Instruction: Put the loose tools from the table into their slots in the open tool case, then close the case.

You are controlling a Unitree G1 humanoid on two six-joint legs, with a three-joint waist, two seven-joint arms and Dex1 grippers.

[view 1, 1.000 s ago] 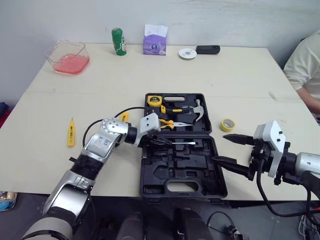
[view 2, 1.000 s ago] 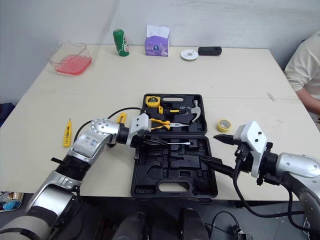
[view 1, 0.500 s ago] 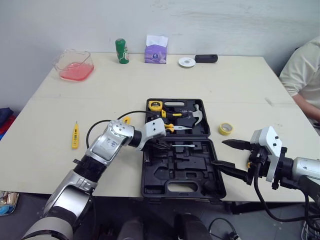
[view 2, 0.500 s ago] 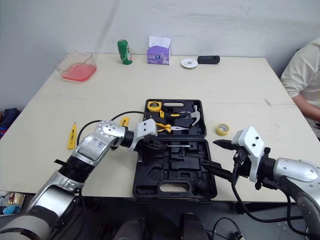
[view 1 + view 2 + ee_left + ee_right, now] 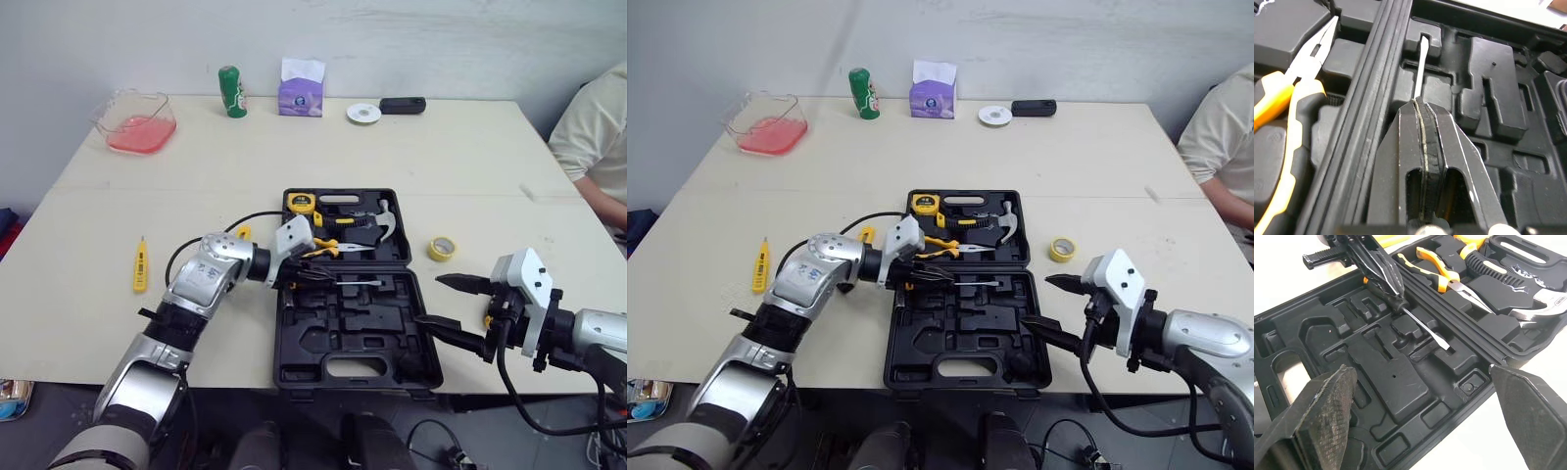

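Observation:
The black tool case (image 5: 294,362) lies open mid-table. Its far half holds a tape measure (image 5: 300,202), yellow-handled pliers (image 5: 328,245) and a hammer (image 5: 377,223). My left gripper (image 5: 304,276) is shut on a screwdriver (image 5: 358,281), whose thin shaft (image 5: 1420,68) lies low across the moulded slots of the near half. My right gripper (image 5: 428,300) stands open by the case's right edge, nothing between its fingers (image 5: 1327,401). A yellow tester screwdriver (image 5: 139,265) lies loose on the table to the left.
A yellow tape roll (image 5: 445,247) sits right of the case. Along the far edge stand a clear container with pink contents (image 5: 135,119), a green can (image 5: 231,91), a purple tissue pack (image 5: 302,86), a white roll (image 5: 363,113) and a black device (image 5: 404,105). A person (image 5: 598,147) sits at the right.
The camera has shifted slightly. My left gripper keeps the screwdriver over the same part of the case's near half, and the right gripper stays open beside the case.

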